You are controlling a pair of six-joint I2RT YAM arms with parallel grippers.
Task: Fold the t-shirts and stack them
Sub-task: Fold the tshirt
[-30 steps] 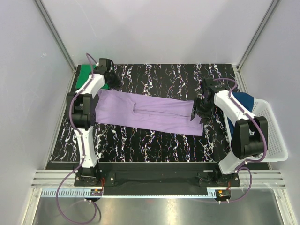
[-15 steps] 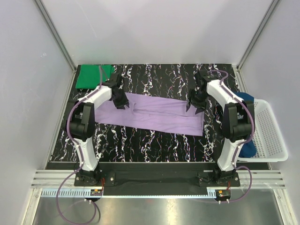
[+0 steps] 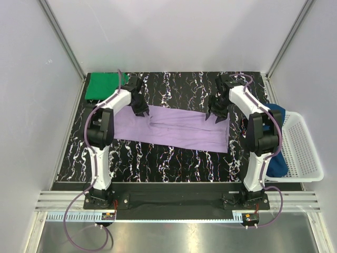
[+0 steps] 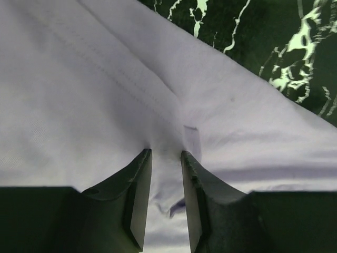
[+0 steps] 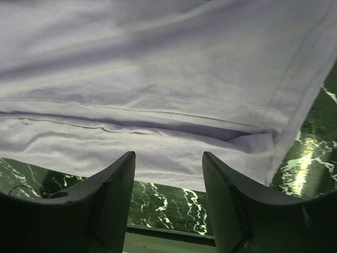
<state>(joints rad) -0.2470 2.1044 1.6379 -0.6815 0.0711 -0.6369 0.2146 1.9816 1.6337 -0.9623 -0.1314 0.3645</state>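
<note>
The lavender t-shirt (image 3: 179, 129) lies flat across the middle of the table as a long band. My left gripper (image 3: 141, 109) is down on its back edge, left of centre. In the left wrist view the left gripper (image 4: 166, 153) is open by a narrow gap, with its tips pressed into the lavender cloth (image 4: 79, 79) and a small pucker between them. My right gripper (image 3: 216, 115) stands at the shirt's back right corner. There the right gripper (image 5: 168, 155) is open wide over the cloth's hem (image 5: 158, 63) and grips nothing. A green t-shirt (image 3: 102, 86) lies folded at the back left. A dark blue t-shirt (image 3: 275, 112) hangs over the basket.
A white mesh basket (image 3: 310, 158) sits off the table's right edge, with dark blue cloth (image 3: 277, 163) spilling at its near corner. The black marbled tabletop (image 3: 174, 163) is walled by white panels on three sides.
The left gripper came from the back left corner by the green shirt onto the lavender shirt's back edge, its jaws widening a little. The right gripper moved back along the shirt's right end.
</note>
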